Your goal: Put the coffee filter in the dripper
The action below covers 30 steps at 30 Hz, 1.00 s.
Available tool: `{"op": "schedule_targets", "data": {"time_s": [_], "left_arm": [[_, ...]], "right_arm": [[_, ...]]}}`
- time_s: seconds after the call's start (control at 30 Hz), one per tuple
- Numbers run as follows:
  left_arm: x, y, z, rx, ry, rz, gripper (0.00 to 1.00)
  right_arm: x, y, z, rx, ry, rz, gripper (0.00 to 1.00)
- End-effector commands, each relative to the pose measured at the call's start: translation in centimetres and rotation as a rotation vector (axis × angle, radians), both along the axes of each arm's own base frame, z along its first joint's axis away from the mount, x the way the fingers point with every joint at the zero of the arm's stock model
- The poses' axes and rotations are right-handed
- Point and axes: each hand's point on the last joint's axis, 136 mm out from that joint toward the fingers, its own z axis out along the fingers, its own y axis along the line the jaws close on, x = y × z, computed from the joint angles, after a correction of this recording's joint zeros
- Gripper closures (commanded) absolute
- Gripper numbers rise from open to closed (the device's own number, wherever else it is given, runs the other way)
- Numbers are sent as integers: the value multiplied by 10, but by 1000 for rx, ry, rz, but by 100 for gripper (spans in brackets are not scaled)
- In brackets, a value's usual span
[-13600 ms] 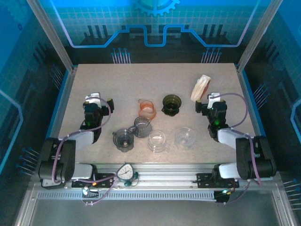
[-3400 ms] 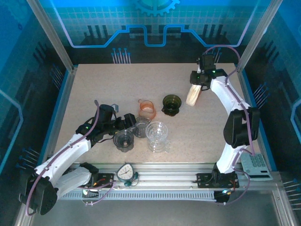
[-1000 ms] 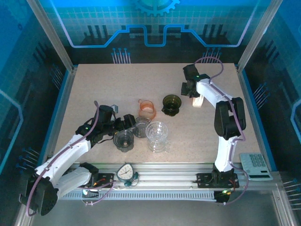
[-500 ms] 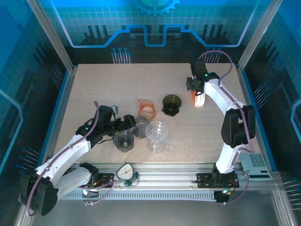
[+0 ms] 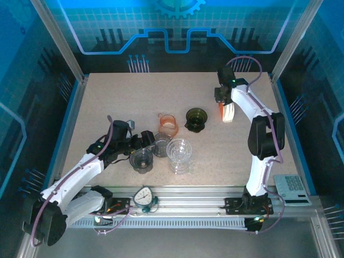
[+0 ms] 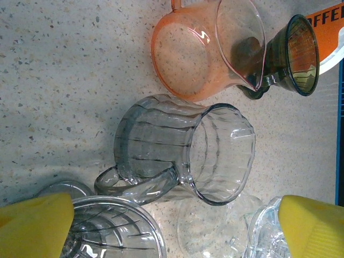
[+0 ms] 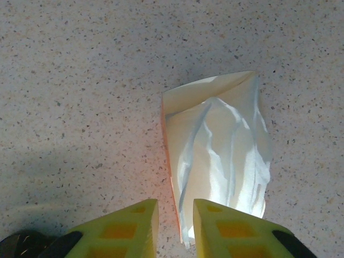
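Observation:
The coffee filter pack (image 5: 229, 112), white with an orange edge, lies flat on the table at the back right. My right gripper (image 5: 222, 99) hangs just above its far end. In the right wrist view the coffee filter pack (image 7: 217, 156) runs under the right finger, with its orange edge in the narrow gap of the right gripper (image 7: 176, 215). Bare table shows between the left finger and that edge. Several drippers stand mid-table: orange (image 5: 167, 124), dark green (image 5: 196, 118), smoky grey (image 5: 162, 144) and clear (image 5: 179, 153). My left gripper (image 5: 148, 141) (image 6: 172, 231) stands wide open beside the grey dripper (image 6: 183, 145).
A second grey dripper (image 5: 141, 160) sits near the left gripper. A round dial (image 5: 144, 196) rests on the front rail and a keypad (image 5: 293, 188) on the frame at the right. Blue walls (image 5: 74, 102) line the table's sides.
The right gripper has shifted a little to the left over the filter pack and its jaws have narrowed. The left arm has moved in over the drippers.

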Motion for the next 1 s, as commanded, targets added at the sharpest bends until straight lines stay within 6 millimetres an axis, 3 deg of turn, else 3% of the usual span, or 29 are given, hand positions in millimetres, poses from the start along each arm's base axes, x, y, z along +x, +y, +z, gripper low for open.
{"op": "schedule_targets", "data": {"time_s": [0.0, 0.27, 0.5, 0.67, 0.97], "left_arm": [[0, -2, -4, -8, 0, -14, 1], [1, -2, -7, -5, 8, -13, 1], [2, -2, -8, -5, 11, -12, 1], [2, -2, -8, -8, 12, -9, 1], [2, -3, -7, -19, 15, -11, 1]], "right_arm": [[3, -10, 1, -32, 10, -20, 75], [6, -11, -10, -44, 32, -20, 78], [7, -14, -10, -67, 31, -16, 89], [6, -15, -2, -71, 12, -10, 100], [-3, -10, 25, -46, -49, 6, 100]]}}
